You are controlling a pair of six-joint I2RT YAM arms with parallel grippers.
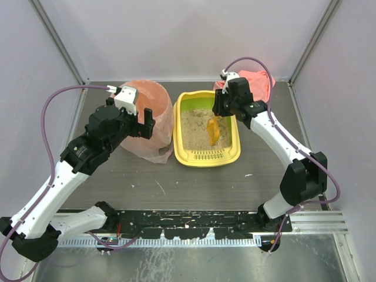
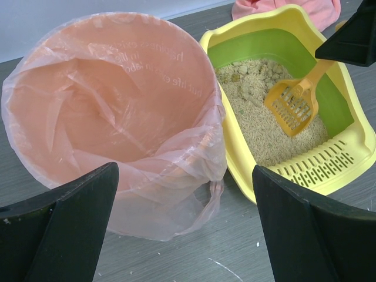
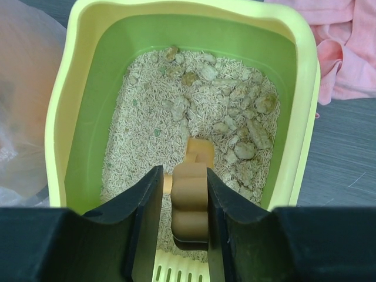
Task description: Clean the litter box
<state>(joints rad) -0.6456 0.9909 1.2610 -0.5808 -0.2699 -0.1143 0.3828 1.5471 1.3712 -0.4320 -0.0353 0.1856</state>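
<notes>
Right hand [image 3: 184, 188] closing on one scoop [image 2: 291, 108], left hand [image 2: 183, 170] wide, empty; one litter box [image 2: 317, 168].

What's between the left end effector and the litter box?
The round bin lined with a pink bag stands between the open left end effector and the litter box; the top external view shows it.

The top camera looks down from behind the arms over the whole table [image 1: 194, 182]. All 3 views share the litter box [image 3: 176, 32], both wrist cameras nearer.
</notes>
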